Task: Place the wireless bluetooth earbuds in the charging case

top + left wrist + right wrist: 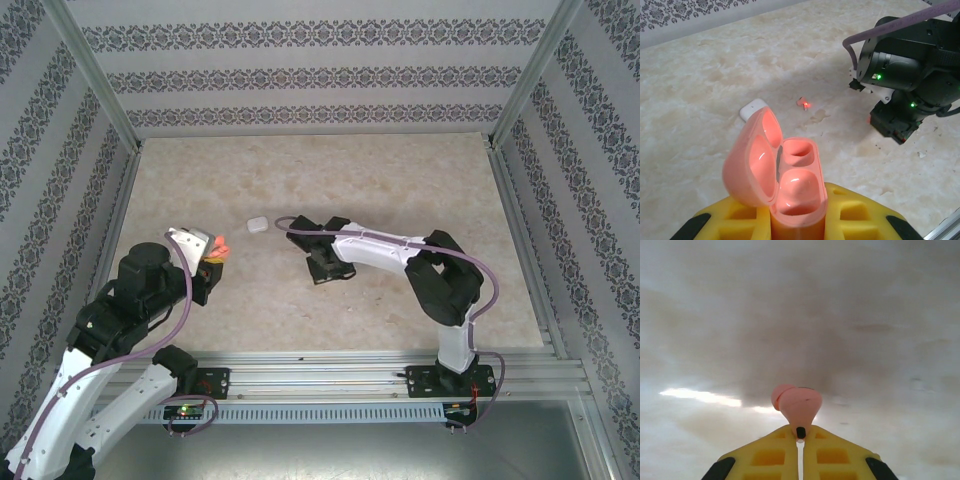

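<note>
Left gripper (798, 222) clamps the open salmon case (795, 190), frame bottom-centre. Right gripper (800, 442) pinches a salmon earbud (796, 401), mid-frame. Next, we judge: release it low over the table, close the gripper again later.

The tabletop (400, 170) is a pale beige surface with a marbled, stone-like pattern. Papered walls close it in on three sides: a back wall (320, 60), a left wall (50, 150) and a right wall (590, 150). All carry pale grey and white stripes alternating with bands of dark floral ornament. Slanting aluminium posts (95, 75) stand at the two back corners. Aluminium side rails (525, 250) run along the tabletop's left and right edges, and a wider slotted rail (320, 375) crosses the near edge. Below it lies a plain grey metal sheet (350, 450). The light is soft and even, and the right wrist view shows a bright glare streak (700, 396) on the tabletop.
</note>
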Robot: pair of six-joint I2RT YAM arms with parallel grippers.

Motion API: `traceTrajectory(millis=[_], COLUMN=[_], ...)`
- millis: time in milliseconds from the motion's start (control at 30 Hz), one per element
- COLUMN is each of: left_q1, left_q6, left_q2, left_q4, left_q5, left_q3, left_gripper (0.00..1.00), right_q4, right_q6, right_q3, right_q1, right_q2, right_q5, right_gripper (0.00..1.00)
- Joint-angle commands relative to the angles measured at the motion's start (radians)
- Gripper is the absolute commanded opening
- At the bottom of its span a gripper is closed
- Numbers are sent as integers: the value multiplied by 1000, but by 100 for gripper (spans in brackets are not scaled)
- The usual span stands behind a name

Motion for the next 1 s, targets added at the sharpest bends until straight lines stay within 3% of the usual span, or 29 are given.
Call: traceTrajectory(millis=[0,333,500,733,967], left_q1=[8,8,8,8,8], left_q6=[-8,-12,-14,-9,-14], left_q2=[0,-3,-5,-4,4], left_q4=[31,12,7,5,22], left_q5=[11,13,12,4,11], left_q3=[-10,-5,-6,-9,-13], left_gripper=[1,1,1,1,2], right_q4=[-100,-237,-273,-256,-200], right_q6=[-84,-128,-121,-73,-48], right_q3=[-10,140,222,239,200], right_q1=[-4,43,94,123,119], right_q2=[-3,185,253,226,108], right_q5=[139,223,211,123,14], right_gripper=[7,8,15,37,44])
